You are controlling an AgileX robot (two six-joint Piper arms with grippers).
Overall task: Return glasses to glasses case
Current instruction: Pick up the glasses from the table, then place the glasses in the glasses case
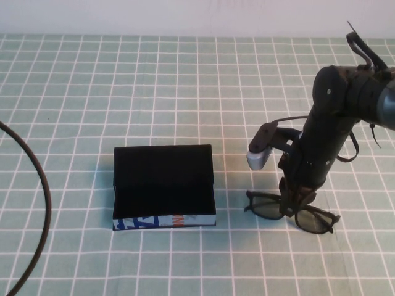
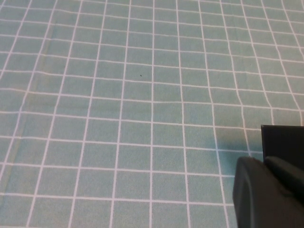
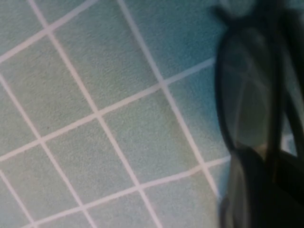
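Note:
The glasses case point(image 1: 163, 221) stands open left of the table's middle, black inside, its light-blue printed front side facing me. The black glasses point(image 1: 315, 222) lie on the cloth to its right, about a square from its right wall. My right gripper point(image 1: 295, 206) is down on them at the bridge, fingers closed around the frame. In the right wrist view a dark lens point(image 3: 247, 85) runs down between the gripper's point(image 3: 266, 175) fingers. My left gripper point(image 2: 264, 162) shows only in the left wrist view, shut and empty, with a corner of the case point(image 2: 285, 140) just beyond it.
A green cloth with a white grid point(image 1: 185, 92) covers the table. A black cable point(image 1: 44, 185) curves along the left edge. The right arm's wrist camera point(image 1: 258, 159) sticks out toward the case's right wall.

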